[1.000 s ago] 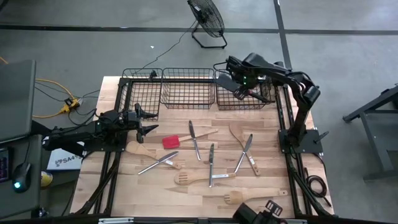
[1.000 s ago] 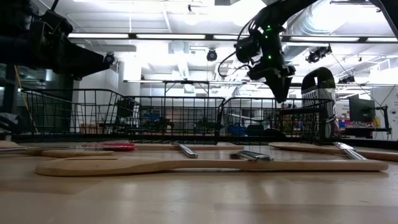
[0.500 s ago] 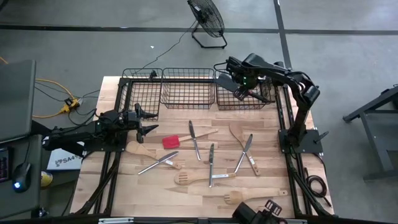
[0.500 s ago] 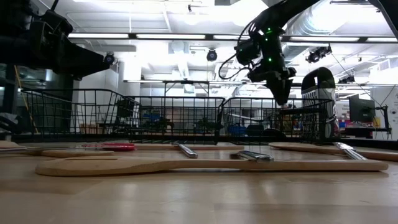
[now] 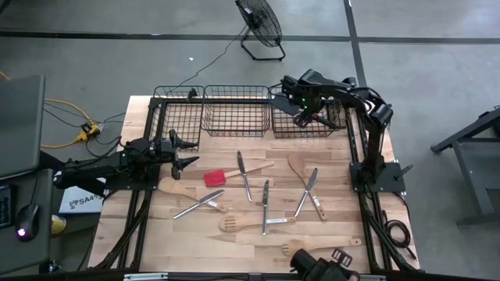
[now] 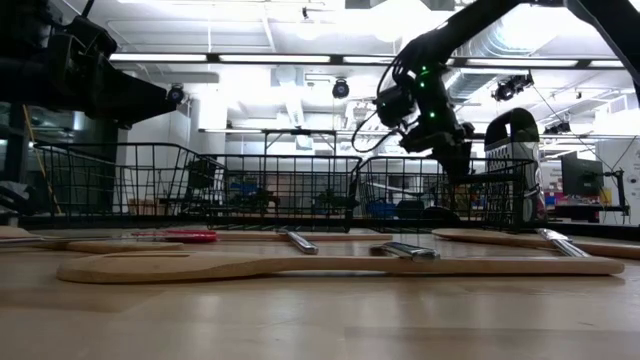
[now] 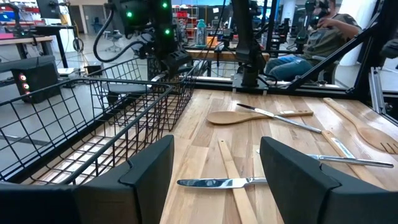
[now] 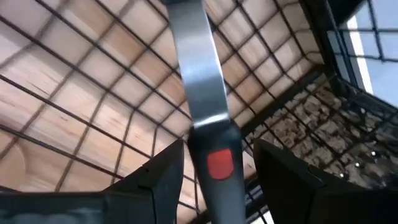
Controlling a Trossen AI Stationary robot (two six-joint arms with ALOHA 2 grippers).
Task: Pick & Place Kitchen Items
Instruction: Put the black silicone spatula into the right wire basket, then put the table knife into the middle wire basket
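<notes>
Several kitchen items [image 5: 266, 207], wooden spoons, slotted spatulas, metal cutlery and a red-headed spatula [image 5: 215, 177], lie scattered on the wooden table [image 5: 141, 234]. Just beside them at the table's left edge, the left gripper [image 5: 186, 152] waits with its fingers spread wide and nothing between them. Farther back, the right gripper [image 5: 299, 115] hangs over the rightmost wire basket [image 5: 337, 129], with a black-handled metal tool [image 8: 202, 93] between its part-open fingers, not yet gripped.

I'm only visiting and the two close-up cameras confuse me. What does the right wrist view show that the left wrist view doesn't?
Only the right wrist view: a silver-bladed tool with a black handle and red spot, between that arm's jaws over basket mesh. Only the left wrist view: a table knife, wooden spoon and a seated person beyond the table. Both: black wire baskets and wooden tabletop.
</notes>
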